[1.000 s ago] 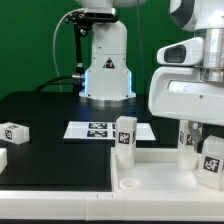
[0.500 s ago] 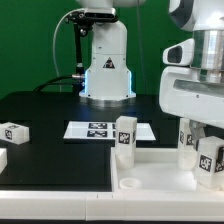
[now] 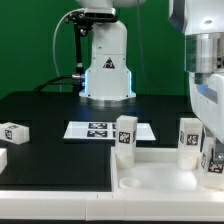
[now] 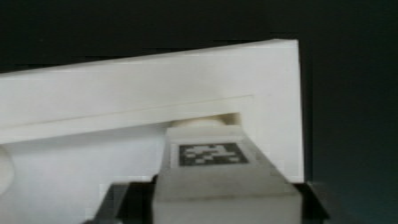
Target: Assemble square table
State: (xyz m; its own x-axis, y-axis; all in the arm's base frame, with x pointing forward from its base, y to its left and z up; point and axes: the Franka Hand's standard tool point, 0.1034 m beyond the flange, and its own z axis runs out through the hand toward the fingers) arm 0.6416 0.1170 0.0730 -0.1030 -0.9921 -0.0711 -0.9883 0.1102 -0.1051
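I'm on the wrist feed and the hand (image 4: 210,205) is clamped on a table leg (image 4: 217,170): I see its dark fingers (image 4: 128,203) pressed against both sides of the white leg, the black-and-white tag facing the camera. The leg's far end sits right at a corner of the square table top (image 4: 160,90), tucked under the raised rim there.

On the exterior feed, the arm fills the 3 o'clock edge of the frame, and the held leg (image 3: 213,155) peeks out at about 4 o'clock, partly hidden by the arm. The table top (image 3: 150,178) lies at the 5 o'clock part of the scene on the black counter (image 3: 50,115). Two more legs stand upright at its far rim: one (image 3: 125,136) near the middle of the frame, another (image 3: 190,138) toward 3 o'clock, just beside the held one. A round corner hole (image 3: 130,183) shows at the top's near corner.

Over at 9 o'clock a loose leg (image 3: 13,132) lies on its side on the counter. The marker board (image 3: 100,130) lies flat at centre, and the robot base (image 3: 106,60) stands at 12 o'clock.
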